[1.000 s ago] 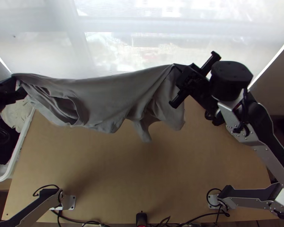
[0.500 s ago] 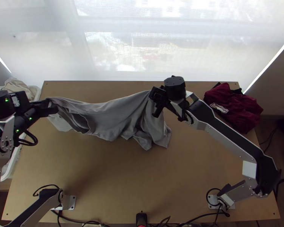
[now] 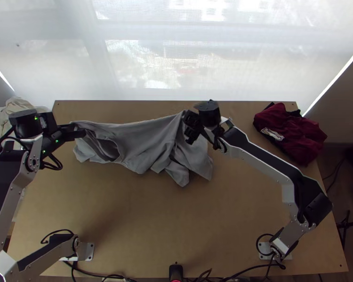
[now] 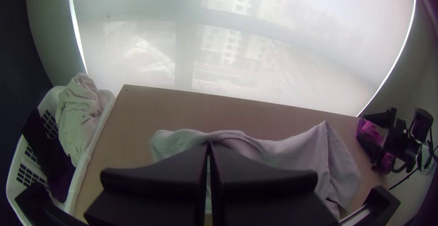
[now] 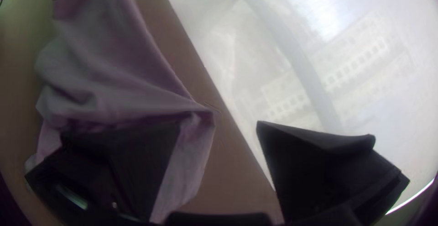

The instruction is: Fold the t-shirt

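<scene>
Pinching the grey cloth t-shirt (image 3: 143, 141), your left gripper (image 3: 81, 133) masks its hold. Your right gripper (image 3: 190, 128) gapes near the wooden table's (image 3: 242, 122) edge.

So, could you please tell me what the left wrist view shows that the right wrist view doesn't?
Left wrist view: the white basket, pale cloth in it, maroon clothes, and the left gripper shut on the t-shirt.
Right wrist view: the right gripper's parted fingers close up, a t-shirt peak seen between them.
Both: the t-shirt, table and window.
</scene>
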Motion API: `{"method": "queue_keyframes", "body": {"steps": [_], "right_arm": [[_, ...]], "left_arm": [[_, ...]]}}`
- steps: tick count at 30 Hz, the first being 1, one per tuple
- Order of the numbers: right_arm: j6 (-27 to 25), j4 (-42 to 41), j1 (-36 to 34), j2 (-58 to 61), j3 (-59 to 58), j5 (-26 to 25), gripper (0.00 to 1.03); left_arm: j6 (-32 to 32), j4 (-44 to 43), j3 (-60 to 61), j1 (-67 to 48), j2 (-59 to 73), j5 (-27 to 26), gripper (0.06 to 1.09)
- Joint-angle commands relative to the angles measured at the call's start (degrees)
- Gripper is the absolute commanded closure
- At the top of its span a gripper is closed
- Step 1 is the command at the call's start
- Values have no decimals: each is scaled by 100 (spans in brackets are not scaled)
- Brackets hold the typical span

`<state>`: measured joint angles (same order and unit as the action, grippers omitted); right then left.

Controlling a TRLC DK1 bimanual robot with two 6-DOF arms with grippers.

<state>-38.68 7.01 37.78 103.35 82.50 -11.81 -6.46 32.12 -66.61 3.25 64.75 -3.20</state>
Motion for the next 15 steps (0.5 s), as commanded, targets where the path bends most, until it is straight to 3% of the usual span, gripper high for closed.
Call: {"method": "queue_keyframes", "body": {"steps": [1,8,15], "right_arm": [[361,486,546,-518,-639,-23,5],[607,1224,1566,-983,-1043,30,5],[317,1216,2304,-509,-1060,153,7]], "left_arm": [[13,-232,87,-8,301,4,105],[-48,-276,139,-26,442,4,105],[-145,-329,377,-8,451,4,105]]}}
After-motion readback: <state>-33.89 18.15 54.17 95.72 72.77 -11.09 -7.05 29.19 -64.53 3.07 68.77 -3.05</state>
